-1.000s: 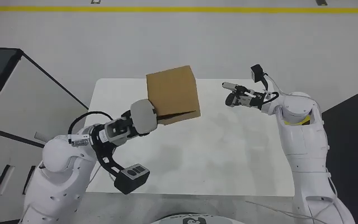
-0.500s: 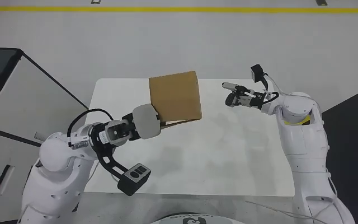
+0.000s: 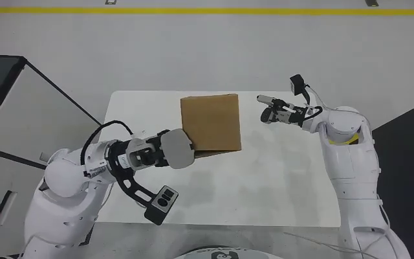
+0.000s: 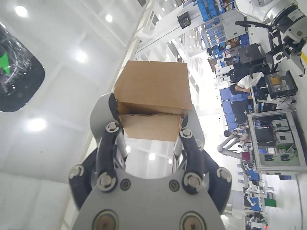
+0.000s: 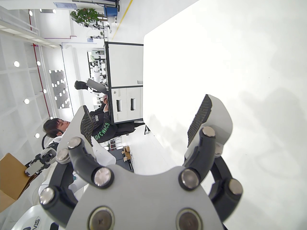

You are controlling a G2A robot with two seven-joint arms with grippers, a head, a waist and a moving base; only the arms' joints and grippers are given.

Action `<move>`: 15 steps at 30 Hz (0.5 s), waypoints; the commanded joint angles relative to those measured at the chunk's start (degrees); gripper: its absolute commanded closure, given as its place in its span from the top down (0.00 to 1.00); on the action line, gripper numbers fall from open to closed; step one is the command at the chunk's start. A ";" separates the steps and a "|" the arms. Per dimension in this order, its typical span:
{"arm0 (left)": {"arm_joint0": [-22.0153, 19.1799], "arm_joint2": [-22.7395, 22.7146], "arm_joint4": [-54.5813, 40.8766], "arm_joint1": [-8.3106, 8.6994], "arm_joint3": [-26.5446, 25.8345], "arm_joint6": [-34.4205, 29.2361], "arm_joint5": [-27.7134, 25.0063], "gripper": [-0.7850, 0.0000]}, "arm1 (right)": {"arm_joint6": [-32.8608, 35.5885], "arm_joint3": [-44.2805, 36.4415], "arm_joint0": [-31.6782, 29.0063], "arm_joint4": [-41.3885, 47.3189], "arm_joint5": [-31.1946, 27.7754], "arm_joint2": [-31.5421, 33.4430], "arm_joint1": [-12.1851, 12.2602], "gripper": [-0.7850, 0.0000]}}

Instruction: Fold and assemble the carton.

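2 pale grey fingers [image 4: 103,113] of the left gripper [image 4: 150,120] are closed on the plain brown cardboard carton [image 4: 153,84], 1 on each side of its near edge. There a short flap juts out toward the wrist, with a dark slit between it and the box body (the edges look a little ragged). The rest of the carton is a squared-up box with flat, unmarked sides, raised off the table with the ceiling lights behind it.

From above, the carton [image 3: 210,120] hangs over the far middle of the white rectangular table [image 3: 259,188], its broad top face level, and the left gripper [image 3: 184,147] holds it from the near left corner.

The right gripper [image 5: 146,106] stands wide open with nothing between its ribbed black pads, above the bare table [image 5: 215,48]. In the top view the right gripper [image 3: 263,108] sits over the table's far right part, to the right of the carton and not touching it. From the right wrist, the carton [image 5: 10,175] and the left gripper [image 5: 36,166] appear far off at the edge.
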 commanded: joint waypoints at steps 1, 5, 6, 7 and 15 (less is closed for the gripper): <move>0.03 0.01 -0.18 0.00 0.01 0.01 -0.06 0.00 | 0.00 0.00 0.00 0.00 0.00 0.00 0.00 1.00; 0.29 0.21 -1.59 -0.07 0.22 -1.06 -0.59 0.00 | 0.00 0.00 0.00 0.00 0.00 0.00 0.00 1.00; 0.57 0.57 -4.98 -0.21 0.14 -2.46 -1.29 0.00 | 0.00 0.00 0.00 0.00 0.00 0.00 0.00 1.00; 0.79 0.80 -8.29 -0.29 0.25 -3.04 -2.36 0.00 | 0.00 0.00 0.00 0.00 0.00 0.00 0.00 1.00; 3.33 0.62 -29.75 -0.58 -0.44 -12.95 -18.94 0.00 | 0.00 0.00 0.00 0.00 0.00 0.00 0.00 1.00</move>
